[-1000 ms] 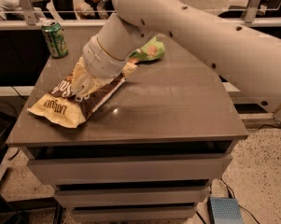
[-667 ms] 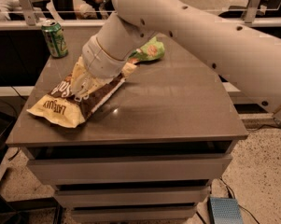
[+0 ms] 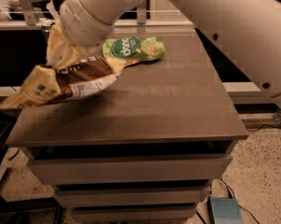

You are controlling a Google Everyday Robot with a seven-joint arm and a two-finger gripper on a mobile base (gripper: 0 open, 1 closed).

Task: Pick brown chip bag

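Lifting step: the gripper [image 3: 59,54] at ten o'clock seems clamped on the brown chip bag [image 3: 81,78]; next, raise it clear of the worktop [image 3: 177,106].

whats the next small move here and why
Probably lift straight up a little. The gripper, over the back left of the table, grips the brown chip bag in its jaws; the bag hangs tilted, its low end past the table edge, its other end beside the green snack bag. Rising should clear both.
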